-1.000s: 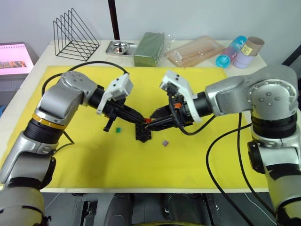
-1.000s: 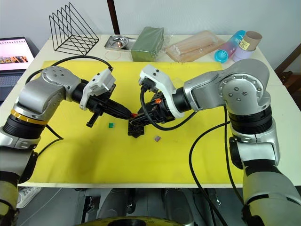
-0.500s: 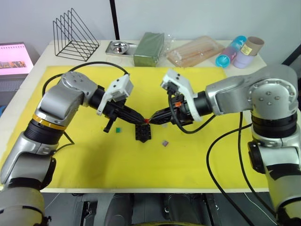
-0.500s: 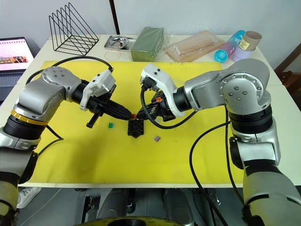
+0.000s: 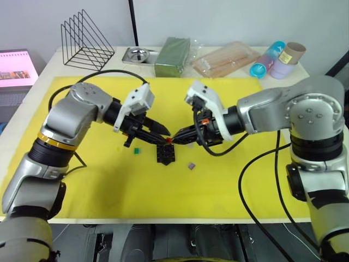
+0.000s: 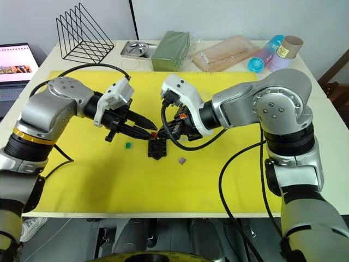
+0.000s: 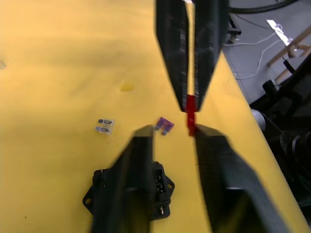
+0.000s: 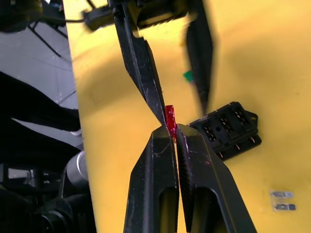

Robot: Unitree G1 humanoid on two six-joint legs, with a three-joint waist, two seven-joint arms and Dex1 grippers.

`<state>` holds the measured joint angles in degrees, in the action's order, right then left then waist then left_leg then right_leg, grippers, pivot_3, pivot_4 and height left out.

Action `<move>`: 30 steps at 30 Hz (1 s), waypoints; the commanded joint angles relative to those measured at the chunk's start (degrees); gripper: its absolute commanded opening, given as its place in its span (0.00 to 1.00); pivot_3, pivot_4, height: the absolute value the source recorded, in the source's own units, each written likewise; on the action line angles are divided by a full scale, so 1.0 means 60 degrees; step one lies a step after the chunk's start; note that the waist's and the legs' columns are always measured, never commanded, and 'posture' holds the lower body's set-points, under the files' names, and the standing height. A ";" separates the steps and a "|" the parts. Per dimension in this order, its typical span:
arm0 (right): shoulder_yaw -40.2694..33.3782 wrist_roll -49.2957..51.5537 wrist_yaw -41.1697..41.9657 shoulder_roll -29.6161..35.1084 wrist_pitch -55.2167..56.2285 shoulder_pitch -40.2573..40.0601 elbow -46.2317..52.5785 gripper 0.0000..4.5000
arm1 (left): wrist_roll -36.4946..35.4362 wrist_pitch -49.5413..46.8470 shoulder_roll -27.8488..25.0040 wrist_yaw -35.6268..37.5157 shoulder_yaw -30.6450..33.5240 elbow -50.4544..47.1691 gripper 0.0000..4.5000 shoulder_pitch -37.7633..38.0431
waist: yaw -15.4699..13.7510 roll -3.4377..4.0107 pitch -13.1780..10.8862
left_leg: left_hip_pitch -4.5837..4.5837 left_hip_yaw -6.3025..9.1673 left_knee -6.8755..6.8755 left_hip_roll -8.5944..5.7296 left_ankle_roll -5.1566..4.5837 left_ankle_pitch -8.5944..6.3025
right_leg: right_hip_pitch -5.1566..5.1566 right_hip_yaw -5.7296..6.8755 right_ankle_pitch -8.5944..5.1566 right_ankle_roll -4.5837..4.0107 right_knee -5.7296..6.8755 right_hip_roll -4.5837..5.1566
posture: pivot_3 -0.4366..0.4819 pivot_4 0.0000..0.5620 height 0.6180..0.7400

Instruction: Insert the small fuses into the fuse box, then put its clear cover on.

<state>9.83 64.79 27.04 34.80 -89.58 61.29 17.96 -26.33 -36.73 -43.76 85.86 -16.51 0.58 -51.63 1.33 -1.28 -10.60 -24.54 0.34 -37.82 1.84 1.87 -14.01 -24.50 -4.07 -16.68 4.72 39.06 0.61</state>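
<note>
My right gripper [image 5: 173, 138] is shut on a small red fuse [image 8: 169, 116], holding it well above the black fuse box [image 5: 165, 154] on the yellow mat. My left gripper [image 5: 165, 137] faces it, open, one fingertip [image 7: 203, 133] touching the red fuse [image 7: 191, 110]. A green fuse [image 5: 137, 149] lies left of the fuse box. To the box's right lies a purple fuse [image 5: 191, 165], with a greyish fuse [image 7: 104, 126] close by it. The clear cover is hidden from me.
The yellow mat [image 5: 109, 185] covers most of the table. Along the back edge stand a wire rack [image 5: 87, 39], a metal tray [image 5: 140, 54], a green block [image 5: 173, 55], a clear bag of sticks [image 5: 226, 59] and cups [image 5: 275, 59].
My left gripper's fingers have spread apart from shut. The red fuse has passed to the right gripper, which has barely moved.
</note>
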 commanded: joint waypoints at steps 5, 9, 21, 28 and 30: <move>0.1810 -0.2947 0.2631 0.1040 0.4203 -0.1009 0.1703 0.00 | 0.0394 0.1268 -0.1415 0.0171 0.1095 -0.0181 0.91 0.1753 | 0.0192 0.0003 0.0001 | 0.0006 0.0002 0.0008 0.0004 -0.0007 -0.0004 | 0.0000 0.0002 -0.0003 0.0000 0.0001 -0.0001 | 0.48 0.27 1.00; 0.2754 -0.4603 0.3594 0.1304 0.6019 -0.1628 0.1620 0.00 | 0.0801 0.1900 -0.1277 -0.0525 0.1237 -0.0211 0.99 0.2475 | 0.0169 0.0000 0.0000 | 0.0004 0.0003 -0.0003 0.0004 -0.0006 -0.0004 | 0.0003 0.0004 -0.0002 0.0000 0.0001 0.0003 | 0.48 0.27 1.00; 0.3293 -0.6375 0.4550 0.0503 0.6876 -0.1815 0.0311 0.00 | 0.1361 0.2002 -0.0407 -0.1801 0.1012 -0.0531 0.99 0.3098 | 0.0175 0.0000 0.0000 | 0.0001 0.0006 -0.0016 0.0003 -0.0006 -0.0004 | 0.0008 0.0008 -0.0001 0.0002 0.0007 0.0006 | 0.48 0.27 1.00; 0.3411 -0.6992 0.4856 0.0047 0.6915 -0.1760 -0.0217 0.00 | 0.1387 0.1903 -0.0306 -0.1981 0.1018 -0.0689 0.99 0.3213 | 0.0172 0.0000 0.0000 | 0.0002 0.0006 -0.0016 0.0002 -0.0006 -0.0004 | 0.0008 0.0008 0.0000 0.0002 0.0012 0.0008 | 0.48 0.27 1.00; 0.3403 -0.7122 0.4940 -0.0046 0.6902 -0.1764 -0.0280 0.00 | 0.1381 0.1887 -0.0304 -0.1998 0.1027 -0.0736 0.99 0.3239 | 0.0170 0.0000 0.0000 | 0.0002 0.0006 -0.0018 0.0002 -0.0006 -0.0004 | 0.0008 0.0008 -0.0001 0.0002 0.0014 0.0008 | 0.48 0.27 1.00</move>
<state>30.77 22.65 56.03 34.76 -49.10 49.46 15.50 -17.96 -25.54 -45.52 74.17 -11.09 -2.15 -32.02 2.35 -1.28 -10.59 -24.53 0.37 -37.92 1.85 1.83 -14.04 -24.45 -4.02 -16.68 4.73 39.14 0.67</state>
